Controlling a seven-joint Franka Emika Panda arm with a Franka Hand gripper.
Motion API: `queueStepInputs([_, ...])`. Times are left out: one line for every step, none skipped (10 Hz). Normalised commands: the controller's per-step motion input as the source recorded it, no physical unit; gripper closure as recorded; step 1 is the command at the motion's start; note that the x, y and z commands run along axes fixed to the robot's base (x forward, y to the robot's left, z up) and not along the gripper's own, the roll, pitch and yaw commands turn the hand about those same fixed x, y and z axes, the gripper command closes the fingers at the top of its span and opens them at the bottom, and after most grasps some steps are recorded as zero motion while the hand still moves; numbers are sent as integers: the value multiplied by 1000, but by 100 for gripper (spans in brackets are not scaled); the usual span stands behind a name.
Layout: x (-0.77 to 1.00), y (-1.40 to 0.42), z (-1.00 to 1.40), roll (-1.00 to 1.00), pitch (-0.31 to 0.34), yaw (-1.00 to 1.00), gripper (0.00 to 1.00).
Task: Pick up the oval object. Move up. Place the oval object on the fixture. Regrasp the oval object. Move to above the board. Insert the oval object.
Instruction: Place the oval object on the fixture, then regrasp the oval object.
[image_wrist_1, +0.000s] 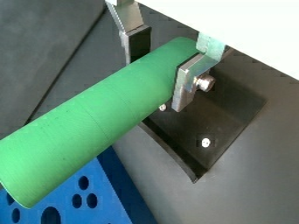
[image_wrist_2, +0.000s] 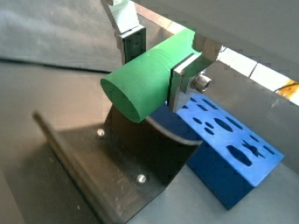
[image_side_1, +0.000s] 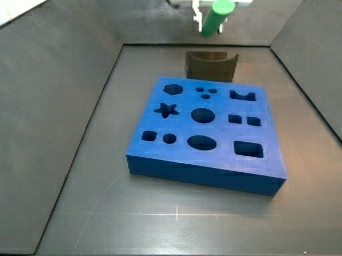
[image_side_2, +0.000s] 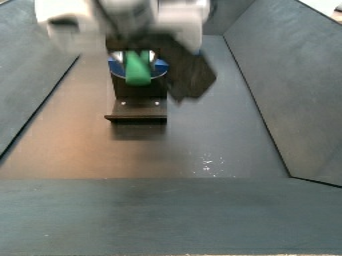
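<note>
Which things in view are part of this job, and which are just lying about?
In the job:
- green oval object, held in the claw above the fixture
- fixture, behind the board
- blue board, on the floor

Lying about:
- nothing else shows in any view

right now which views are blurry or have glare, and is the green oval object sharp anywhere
In both wrist views the oval object is sharp, held in the gripper. In a side view the gripper is a pale out-of-focus smear near the lens, with small glints on the floor. In a side view the board is crisp; the gripper is cut off at the top.
</note>
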Motion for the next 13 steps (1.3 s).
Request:
queueStepInputs([160, 105, -1000, -876, 69, -146, 100])
queueStepInputs([175, 115, -1000, -651, 52, -137, 100])
queueStepInputs([183, 119, -1000, -538, 45, -133, 100])
queueStepInputs([172, 110, -886, -324, 38, -121, 100])
queueStepInputs([141, 82, -682, -229, 23, -113, 100])
queueStepInputs([100, 65, -410, -182, 4, -105, 100])
queueStepInputs([89, 76, -292, -155, -5, -100, 100])
queueStepInputs([60, 102, -233, -116, -22, -83, 100])
queueStepInputs([60, 101, -232, -112, -25, -74, 100])
queueStepInputs([0, 0, 0, 0, 0, 0, 0])
queueStepInputs([0, 0, 1000, -15, 39, -3, 0])
queueStepInputs([-5, 3, 1000, -11, 40, -1, 0])
queueStepInputs([-23, 7, 1000, 4, 46, 1, 0])
